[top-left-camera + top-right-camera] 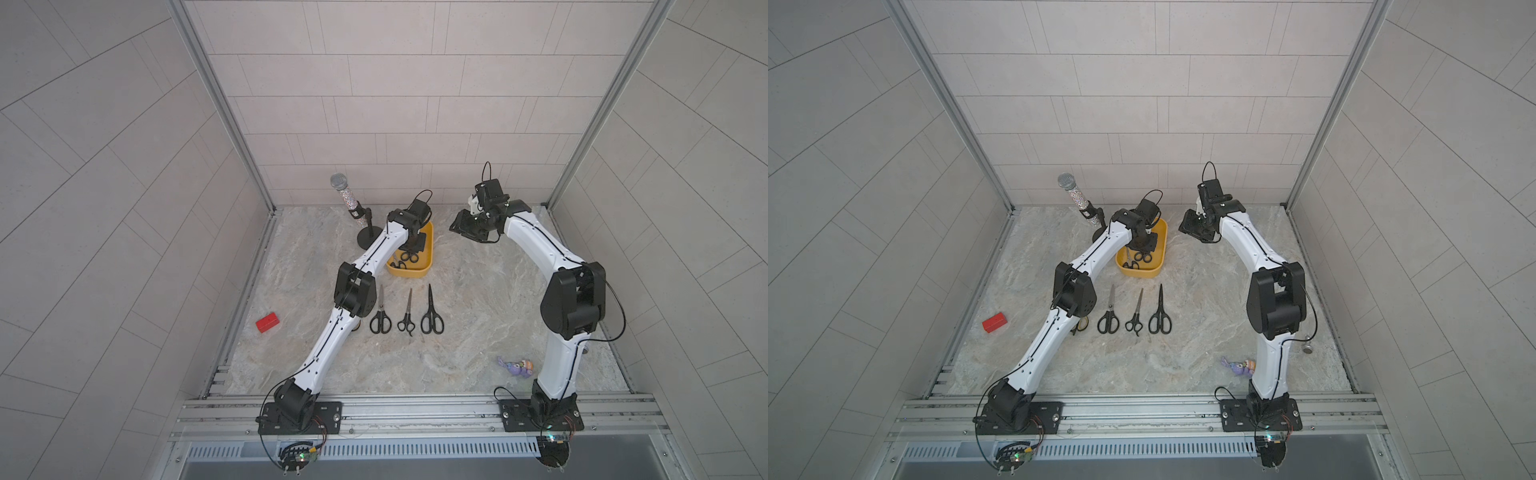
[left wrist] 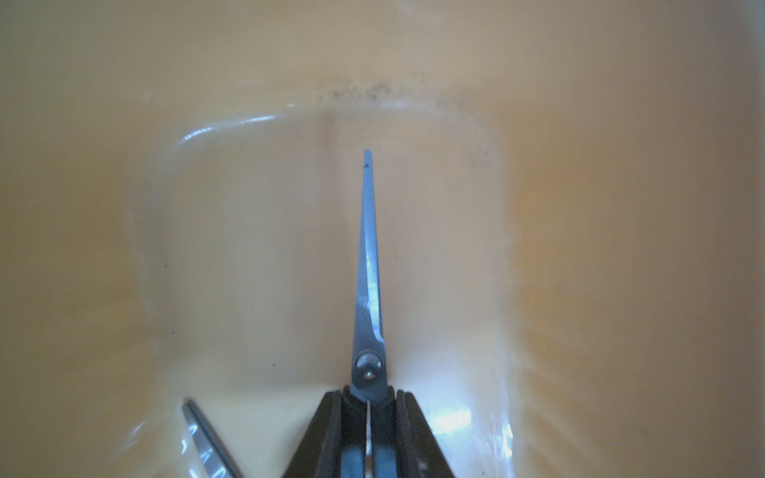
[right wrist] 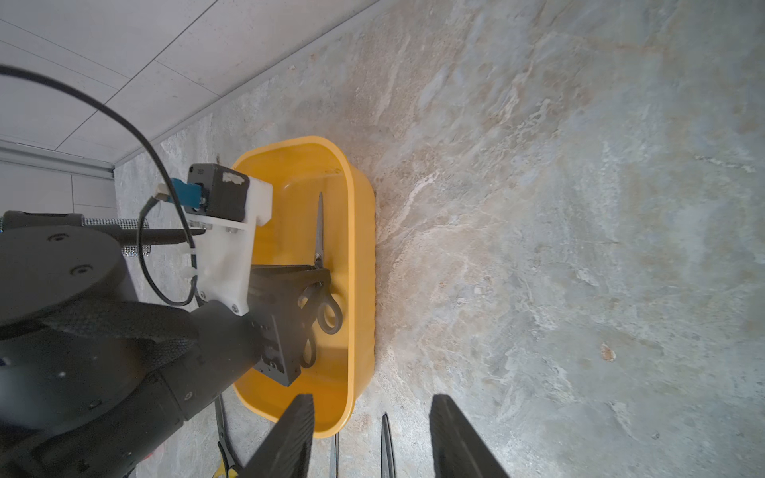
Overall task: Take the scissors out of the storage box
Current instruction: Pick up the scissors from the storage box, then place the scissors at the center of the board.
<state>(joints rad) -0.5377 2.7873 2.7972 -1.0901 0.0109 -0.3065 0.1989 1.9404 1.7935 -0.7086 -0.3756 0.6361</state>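
Left gripper [image 2: 367,403] clamped the scissors [image 2: 368,269] near their pivot, inside the storage box [image 3: 362,248].
I feared the long blade would swing in my grip and snag the wall.

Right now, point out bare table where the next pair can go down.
Bare: between the laid-out scissors and the right arm; also in front of them, up to the toy. Crowded: around the storage box and microphone stand.

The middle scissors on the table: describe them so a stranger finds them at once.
Start at the yellow storage box. In front of it lie three black scissors side by side. Take the middle pair: slimmest, smallest loops, hooked finger rest.
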